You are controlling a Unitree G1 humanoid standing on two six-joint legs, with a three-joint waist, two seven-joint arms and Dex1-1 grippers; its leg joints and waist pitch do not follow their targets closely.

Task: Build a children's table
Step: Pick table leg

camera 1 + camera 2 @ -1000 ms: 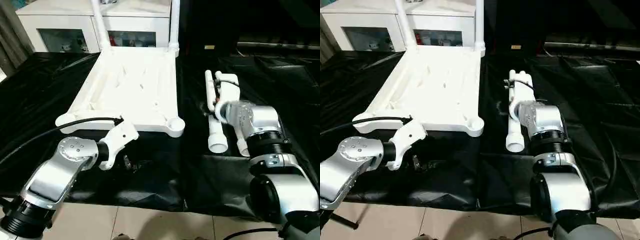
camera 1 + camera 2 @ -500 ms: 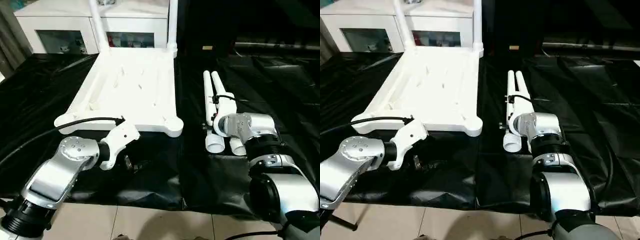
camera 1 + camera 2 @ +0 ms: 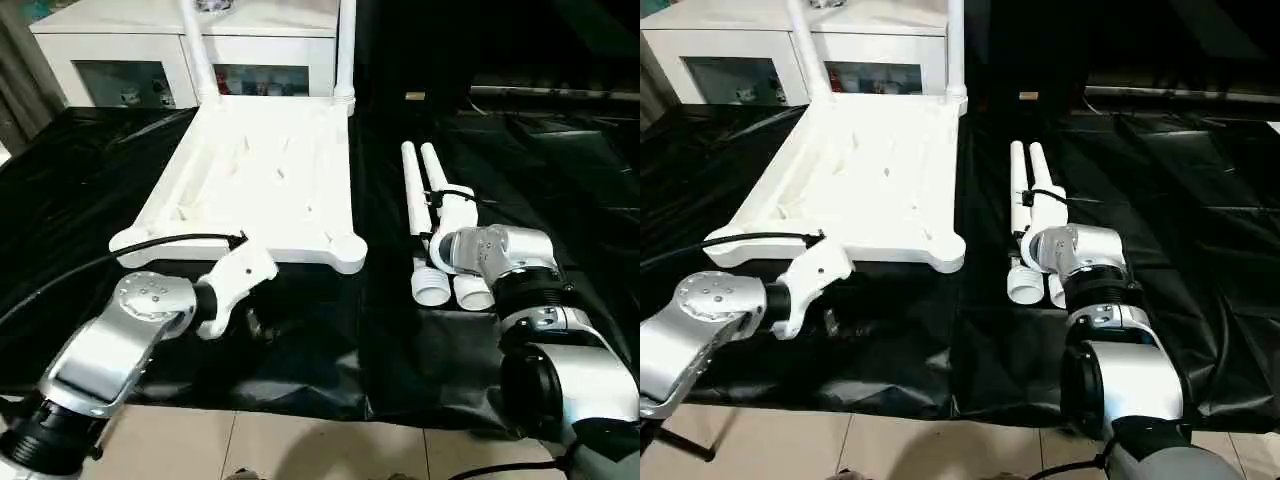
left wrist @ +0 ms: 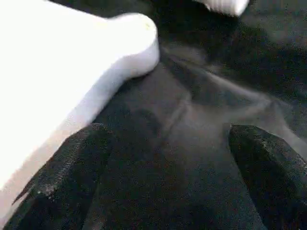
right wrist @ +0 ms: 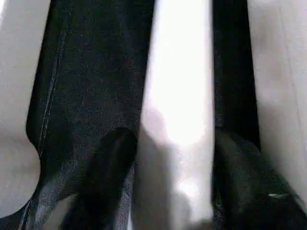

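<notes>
The white tabletop [image 3: 260, 180] lies upside down on the black sheet, ribbed underside up. Two legs [image 3: 198, 55] [image 3: 346, 50] stand upright in its far corner sockets. Two loose legs [image 3: 411, 200] [image 3: 432, 165] lie side by side to its right, threaded ends toward me. My right gripper [image 5: 175, 182] sits over them; its black fingers [image 5: 112, 177] press both sides of one leg [image 5: 177, 86]. My left gripper [image 4: 168, 182] hovers low by the tabletop's near edge, open and holding nothing, facing the near right corner socket [image 4: 139, 38].
A white glass-door cabinet [image 3: 130, 70] stands behind the tabletop. The black sheet [image 3: 300, 340] covers the work surface up to its front edge, with floor tiles [image 3: 300, 450] below. A black cable [image 3: 150, 243] arcs over my left forearm.
My right gripper has drawn back toward me along the loose legs, uncovering their far ends. The right loose leg shifted slightly left, closer to the other; the tabletop stayed put. The left arm has barely moved.
</notes>
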